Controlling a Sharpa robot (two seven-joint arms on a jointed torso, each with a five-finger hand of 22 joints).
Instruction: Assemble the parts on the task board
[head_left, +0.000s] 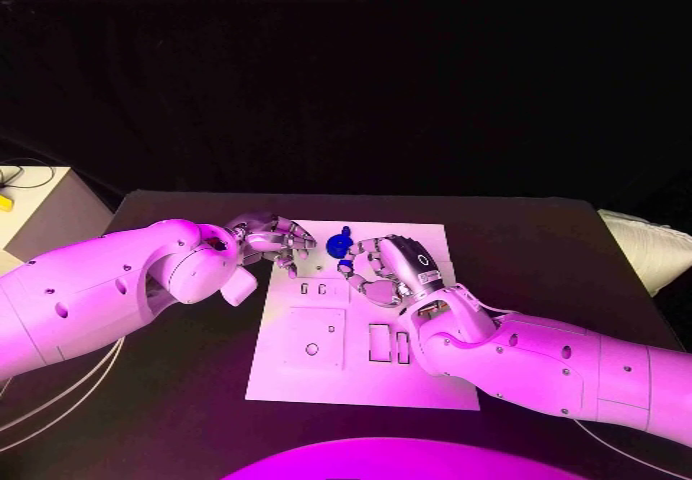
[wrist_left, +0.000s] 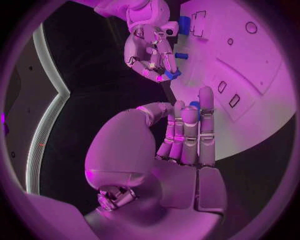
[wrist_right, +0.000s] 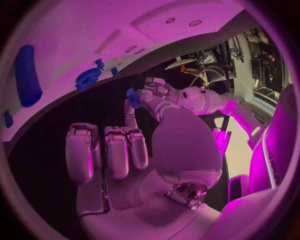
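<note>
The white task board (head_left: 361, 340) lies in the middle of the table. My left hand (head_left: 274, 240) hovers at the board's far left corner and holds nothing between thumb and fingertips; a blue part (wrist_left: 195, 105) beyond it peeks out above its fingers. My right hand (head_left: 389, 268) is over the far middle of the board with its fingers bent and a small blue part between them and the thumb. Just beyond its fingertips, a round blue part (head_left: 340, 243) stands near the board's far edge. A long blue part (wrist_right: 28, 67) lies on the board.
The board carries rectangular slots (head_left: 387, 342) and a square plate with a round hole (head_left: 312, 349). A small blue peg (wrist_left: 181, 55) lies beside the right hand. A pale box (head_left: 43, 210) stands off the table's left, and black tabletop surrounds the board.
</note>
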